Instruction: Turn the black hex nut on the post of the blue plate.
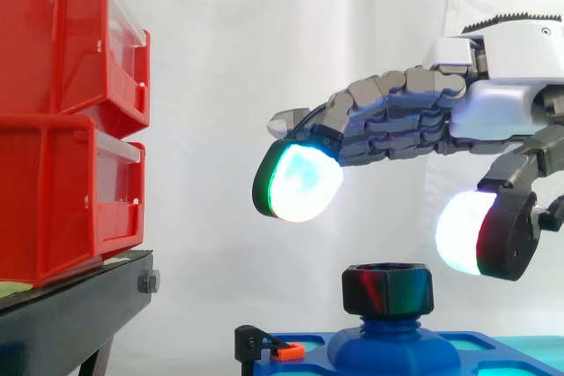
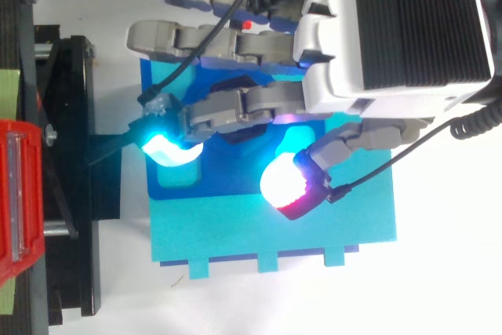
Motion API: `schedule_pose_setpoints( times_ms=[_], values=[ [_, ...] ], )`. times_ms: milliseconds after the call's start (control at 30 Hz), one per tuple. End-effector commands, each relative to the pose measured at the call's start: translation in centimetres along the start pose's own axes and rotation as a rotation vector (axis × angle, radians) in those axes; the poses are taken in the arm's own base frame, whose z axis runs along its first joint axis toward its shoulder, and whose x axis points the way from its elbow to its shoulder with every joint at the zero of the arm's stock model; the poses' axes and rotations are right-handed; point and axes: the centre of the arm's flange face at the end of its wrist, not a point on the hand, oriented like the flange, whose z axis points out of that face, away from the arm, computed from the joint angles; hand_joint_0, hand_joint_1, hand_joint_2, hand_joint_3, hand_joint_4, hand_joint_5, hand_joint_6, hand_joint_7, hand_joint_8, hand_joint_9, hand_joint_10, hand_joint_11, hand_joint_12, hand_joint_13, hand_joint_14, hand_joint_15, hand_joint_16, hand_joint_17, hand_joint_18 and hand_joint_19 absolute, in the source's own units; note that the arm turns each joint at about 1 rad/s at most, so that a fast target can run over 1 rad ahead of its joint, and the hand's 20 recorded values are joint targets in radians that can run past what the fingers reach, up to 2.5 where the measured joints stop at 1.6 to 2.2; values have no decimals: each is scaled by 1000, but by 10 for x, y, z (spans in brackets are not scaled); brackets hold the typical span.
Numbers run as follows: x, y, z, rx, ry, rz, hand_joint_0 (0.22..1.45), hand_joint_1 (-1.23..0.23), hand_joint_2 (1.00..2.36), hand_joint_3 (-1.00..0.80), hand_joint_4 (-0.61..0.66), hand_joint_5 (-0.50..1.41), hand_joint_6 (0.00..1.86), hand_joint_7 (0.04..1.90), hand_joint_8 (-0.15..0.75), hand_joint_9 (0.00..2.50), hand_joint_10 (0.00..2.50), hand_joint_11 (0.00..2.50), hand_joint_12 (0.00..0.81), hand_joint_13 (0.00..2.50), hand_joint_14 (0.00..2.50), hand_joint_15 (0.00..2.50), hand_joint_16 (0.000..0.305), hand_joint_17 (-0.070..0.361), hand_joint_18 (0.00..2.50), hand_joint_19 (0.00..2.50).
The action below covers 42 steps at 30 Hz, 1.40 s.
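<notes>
**Hand [image 1: 498,103] poised over black hex nut [image 1: 388,290], grip not yet made**

My hand hangs open above the blue plate [image 2: 329,221], holding nothing. The fingers [image 1: 397,116] reach out nearly straight toward the red bins [image 1: 62,112] on their black stand [image 1: 70,314], and the thumb [image 1: 520,165] hooks down apart from them.

The nut sits untouched on its blue post [image 1: 392,341], which rises from the plate. I judge this to be the approach: the turning has not begun, and no pad is on the nut.

In the side view the nut lies below the gap between my glowing finger pad [image 1: 300,184] and my thumb pad [image 1: 463,233], with clear air on every side. The finger pad rides higher, up and to the nut's left. The thumb pad hangs lower, near the nut's upper right.

From above, my fingers stretch across the plate and cover the place where the post stands. The plate lies on the white surface [image 2: 447,280], close beside the stand.

The next move, as I read it, calls for a descent until the pads flank the nut's flats. I would then close thumb and fingers squarely on it before any twist, since an off-centre pinch could slip off the corners.
</notes>
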Motion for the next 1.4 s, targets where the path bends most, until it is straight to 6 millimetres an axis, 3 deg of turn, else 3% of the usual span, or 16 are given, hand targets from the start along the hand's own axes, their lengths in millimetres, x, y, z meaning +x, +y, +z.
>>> schedule_pose_setpoints(
  times_ms=[0,100,800,1367],
  values=[
    [9,-8,1,6,9,-3,420,-818,1000,-500,-99,-300,501,654,104,0,0,0,317,0,0,0,48,109,0,14],
    [16,-12,3,0,9,-3,420,-816,1000,-500,-89,-300,501,660,107,0,0,0,318,0,0,0,48,108,0,17],
    [11,-29,-1,-6,12,-12,425,-799,1000,-500,-58,-300,502,669,116,0,0,0,317,0,0,0,47,107,0,32],
    [12,-32,-3,-1,19,-21,423,-778,1000,-500,-45,-300,502,680,119,0,0,0,319,0,0,0,47,107,0,39]
  ],
)
